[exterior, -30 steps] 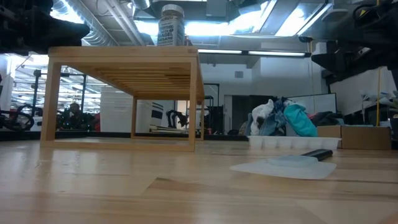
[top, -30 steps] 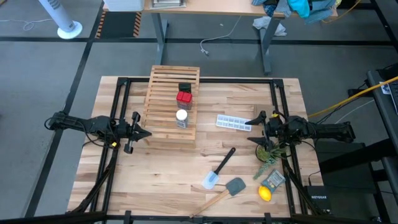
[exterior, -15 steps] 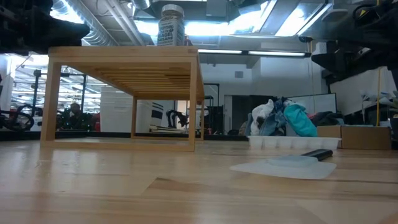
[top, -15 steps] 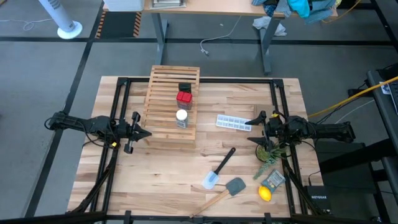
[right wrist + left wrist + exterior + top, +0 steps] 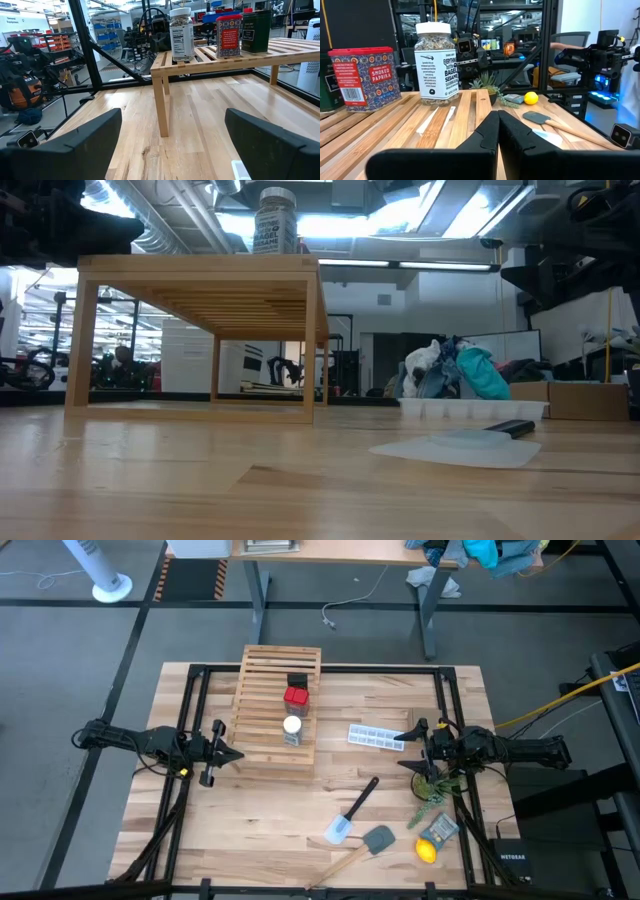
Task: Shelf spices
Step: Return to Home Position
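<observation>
Spices (image 5: 292,726) all stand on the shelf (image 5: 258,690), which sits toward 11 o'clock from the table's centre in the high view. They make one row down its right half. The black tin (image 5: 297,681) is at the 12 o'clock end, the red tin (image 5: 295,697) is just beside it in the middle, and the jar (image 5: 292,729) is at the 6 o'clock end near the front edge. Both wrist views show all three upright.

No spice lies on the table, so the shelving itself looks finished. What seems left is only for the arms to settle at rest, and both are still held high at the table's sides. The left gripper (image 5: 232,755) is at 9 o'clock, just beside the shelf's front corner, its fingers pressed together on nothing. The right gripper (image 5: 408,747) is at 3 o'clock, its fingers spread wide and empty.

Counted:
- three spices
- one shelf
- one ice tray (image 5: 376,738), at 3 o'clock from the jar
- two spatulas, one pale (image 5: 341,828) and one grey (image 5: 378,838), toward 5 o'clock
- one lemon (image 5: 427,852)
- one small plant (image 5: 430,787)
</observation>
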Controlling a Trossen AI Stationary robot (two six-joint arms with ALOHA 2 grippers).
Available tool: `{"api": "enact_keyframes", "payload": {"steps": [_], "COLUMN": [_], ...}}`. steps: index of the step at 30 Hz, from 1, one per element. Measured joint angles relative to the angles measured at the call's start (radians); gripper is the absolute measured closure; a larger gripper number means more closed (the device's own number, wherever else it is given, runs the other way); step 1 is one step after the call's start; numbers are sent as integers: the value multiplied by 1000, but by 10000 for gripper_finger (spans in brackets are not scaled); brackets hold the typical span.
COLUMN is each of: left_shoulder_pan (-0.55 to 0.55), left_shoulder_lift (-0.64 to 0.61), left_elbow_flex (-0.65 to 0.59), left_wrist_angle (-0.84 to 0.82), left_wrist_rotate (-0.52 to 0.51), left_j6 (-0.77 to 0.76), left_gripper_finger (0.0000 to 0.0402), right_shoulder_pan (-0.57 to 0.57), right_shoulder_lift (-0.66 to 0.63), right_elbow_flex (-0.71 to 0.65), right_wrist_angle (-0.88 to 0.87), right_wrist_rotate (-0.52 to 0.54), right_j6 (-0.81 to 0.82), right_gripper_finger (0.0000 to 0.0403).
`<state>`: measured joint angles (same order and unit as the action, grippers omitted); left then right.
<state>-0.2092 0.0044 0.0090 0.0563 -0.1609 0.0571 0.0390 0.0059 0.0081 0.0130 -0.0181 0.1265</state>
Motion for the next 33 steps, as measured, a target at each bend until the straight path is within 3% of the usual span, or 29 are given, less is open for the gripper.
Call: {"api": "enact_keyframes", "payload": {"steps": [33], "left_shoulder_pan": [0], "left_shoulder_lift": [0], "left_elbow_flex": [0], "left_wrist_angle": [0], "left_wrist_rotate": [0], "left_j6": [9], "left_gripper_finger": [402], "right_shoulder_pan": [0], "right_shoulder_lift": [0], "right_elbow_flex": [0], "right_wrist_angle": [0], "right_wrist_rotate": [0], "right_j6": [0], "right_gripper_finger": [40]}}
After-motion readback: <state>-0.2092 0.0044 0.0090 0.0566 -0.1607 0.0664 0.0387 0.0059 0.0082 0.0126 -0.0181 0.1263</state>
